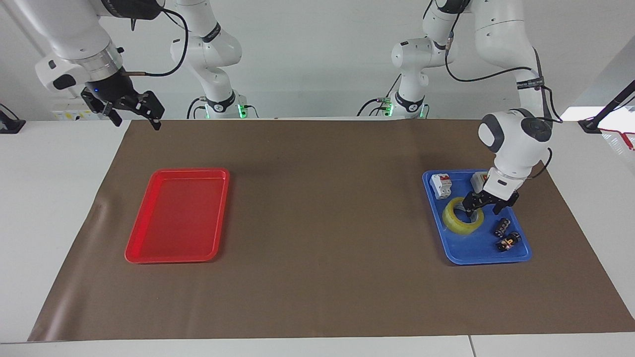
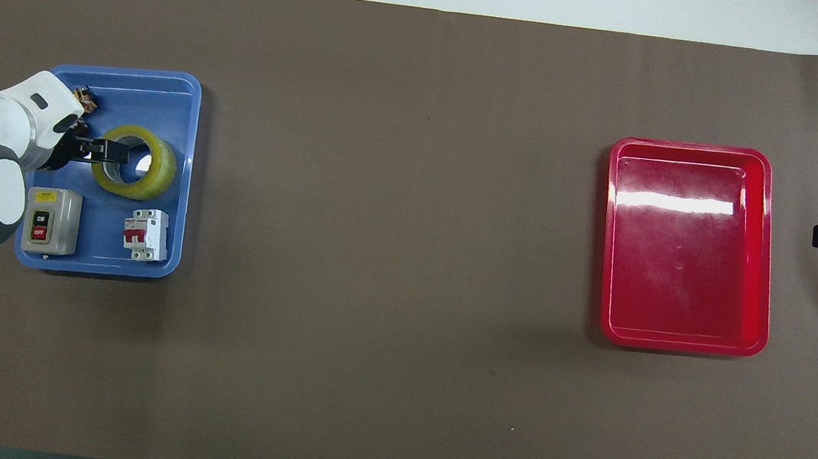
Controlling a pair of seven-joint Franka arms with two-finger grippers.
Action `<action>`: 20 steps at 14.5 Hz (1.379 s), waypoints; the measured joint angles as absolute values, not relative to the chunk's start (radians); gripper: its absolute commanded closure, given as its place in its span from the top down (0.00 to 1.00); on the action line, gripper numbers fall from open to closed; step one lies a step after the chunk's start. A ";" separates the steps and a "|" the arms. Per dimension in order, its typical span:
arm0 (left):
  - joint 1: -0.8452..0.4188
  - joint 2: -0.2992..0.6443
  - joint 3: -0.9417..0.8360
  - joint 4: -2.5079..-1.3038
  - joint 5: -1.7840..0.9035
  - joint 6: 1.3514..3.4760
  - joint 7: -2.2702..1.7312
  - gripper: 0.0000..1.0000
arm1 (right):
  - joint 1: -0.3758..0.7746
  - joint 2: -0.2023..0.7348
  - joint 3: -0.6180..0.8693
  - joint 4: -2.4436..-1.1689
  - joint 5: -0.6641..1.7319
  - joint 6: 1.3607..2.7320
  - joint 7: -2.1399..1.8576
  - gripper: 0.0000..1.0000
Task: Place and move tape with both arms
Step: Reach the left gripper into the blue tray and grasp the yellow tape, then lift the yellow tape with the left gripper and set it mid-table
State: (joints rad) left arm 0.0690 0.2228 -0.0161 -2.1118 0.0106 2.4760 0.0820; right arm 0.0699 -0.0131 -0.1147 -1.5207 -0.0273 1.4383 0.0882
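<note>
Under the spread left tool (image 1: pixel 481 209), tape (image 1: pixel 459 219) lies flat.

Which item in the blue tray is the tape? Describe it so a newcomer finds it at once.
Find the blue tray at the left arm's end of the brown mat. The tape lies flat in its middle, with the left hand down at its rim. It is the only yellow translucent ring; the grey switch box and white breaker are blocky.
</note>
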 measured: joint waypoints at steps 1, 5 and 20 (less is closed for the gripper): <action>0.069 0.224 -0.017 -2.121 0.011 2.486 0.082 0.42 | 0.070 -0.013 -0.115 -1.521 -0.027 1.438 0.088 1.00; 0.069 0.224 -0.018 -2.143 0.011 2.501 0.082 0.00 | 0.070 -0.013 -0.115 -1.521 -0.027 1.438 0.088 1.00; -0.246 0.137 -0.036 -1.983 0.014 2.219 -0.368 0.00 | 0.070 -0.013 -0.115 -1.521 -0.027 1.438 0.088 1.00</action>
State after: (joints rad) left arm -0.2461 0.1374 -0.0355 -1.9828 0.0143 2.2188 -0.3682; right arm 0.0696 -0.0133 -0.1148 -1.5212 -0.0273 1.4383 0.0882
